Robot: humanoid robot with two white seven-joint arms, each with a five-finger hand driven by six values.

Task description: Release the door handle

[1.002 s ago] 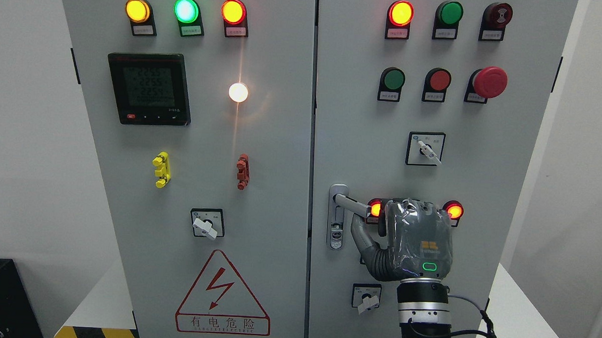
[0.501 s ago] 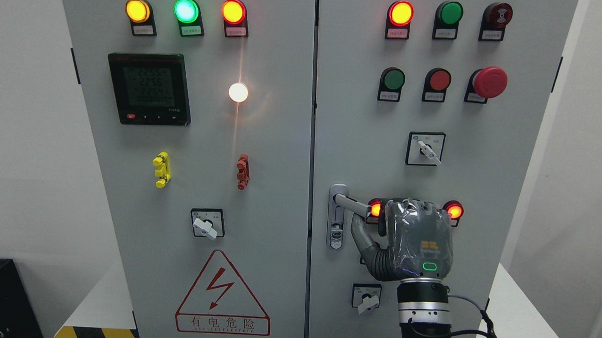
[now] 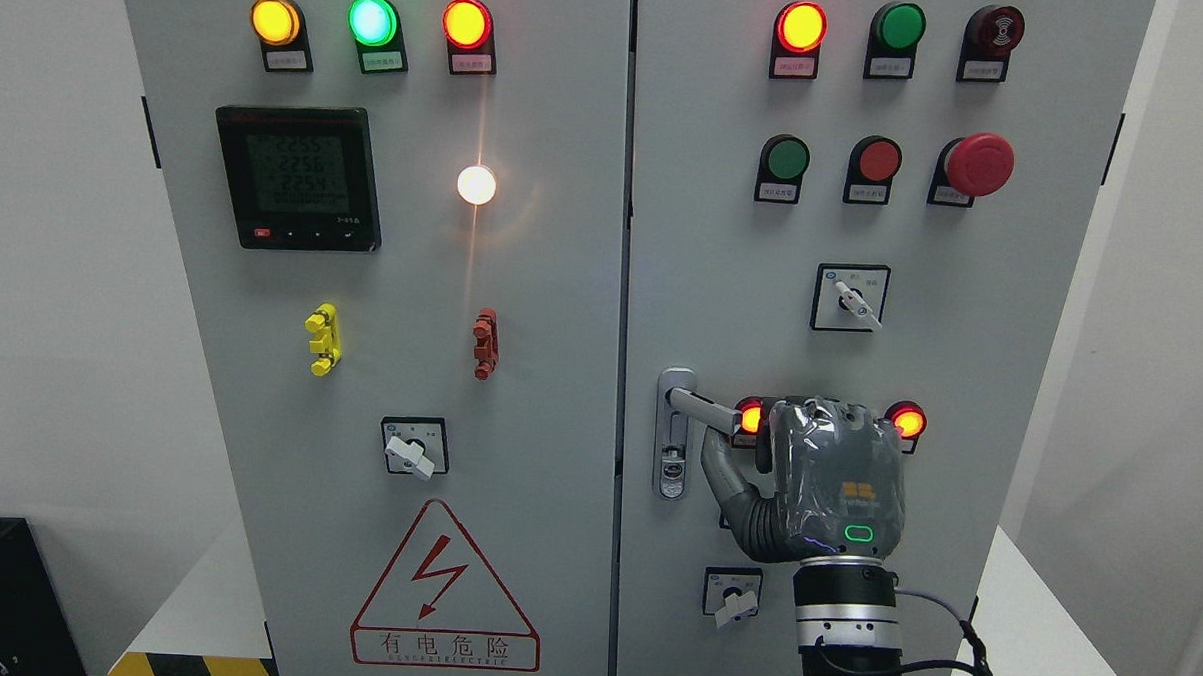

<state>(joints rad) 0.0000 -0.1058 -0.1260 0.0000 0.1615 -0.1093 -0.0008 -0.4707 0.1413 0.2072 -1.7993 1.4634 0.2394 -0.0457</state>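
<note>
On the left cabinet door, a red-bordered warning triangle at 6 o'clock reads "有电危险". On the right door, the silver door handle juts toward 4 o'clock from its lock plate. The right hand is at its tip, thumb beneath it, though whether the fingers grip cannot be told.

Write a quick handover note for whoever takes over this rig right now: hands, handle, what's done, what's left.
Right hand: at the right cabinet door, thumb under the door handle, fingers curled at its outer end, apparently gripping it.
Left hand: out of view.
Handle: swung out to the right from its lock plate.
Door: looks shut, flush with the left door.
Done: nothing visible of the release.
Left: open the fingers, draw the hand clear of the handle.
</note>
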